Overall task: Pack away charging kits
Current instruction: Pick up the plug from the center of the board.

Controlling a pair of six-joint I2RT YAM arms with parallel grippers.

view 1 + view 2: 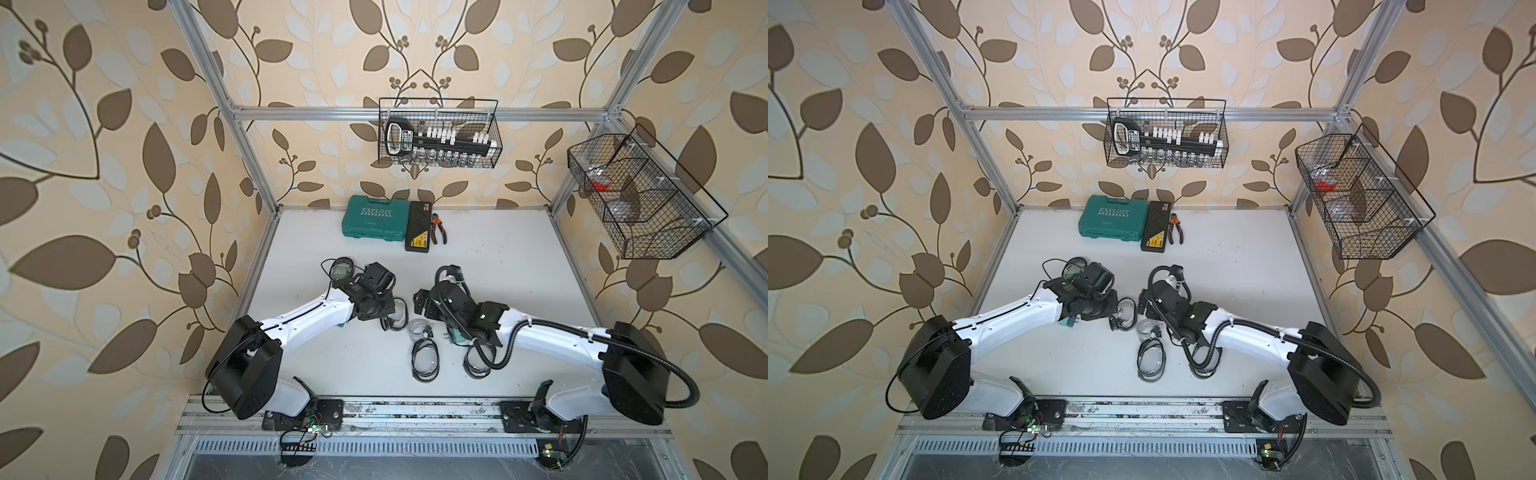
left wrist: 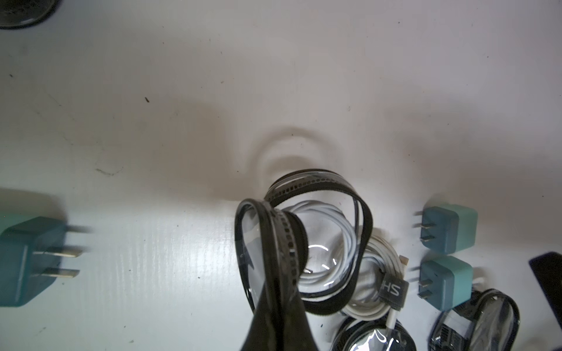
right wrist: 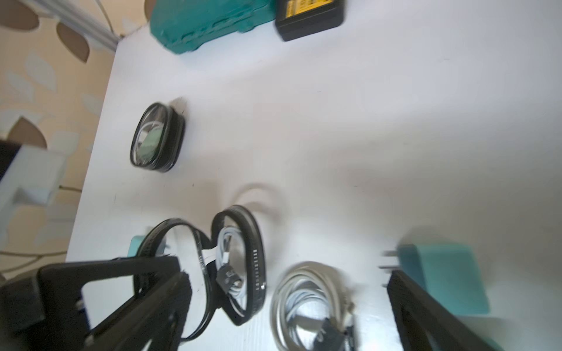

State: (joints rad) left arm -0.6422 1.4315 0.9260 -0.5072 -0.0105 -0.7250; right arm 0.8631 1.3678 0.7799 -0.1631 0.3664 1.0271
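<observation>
White tabletop [image 1: 519,257]; left jaws pinch open pouch [image 2: 304,180] holding coiled cable [image 2: 343,231]; right jaws wide.

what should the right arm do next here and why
Probably shift the open right gripper over the teal adapter beside it and close: the left gripper holds the open pouch by its rim, with a cable inside but no adapter.
</observation>
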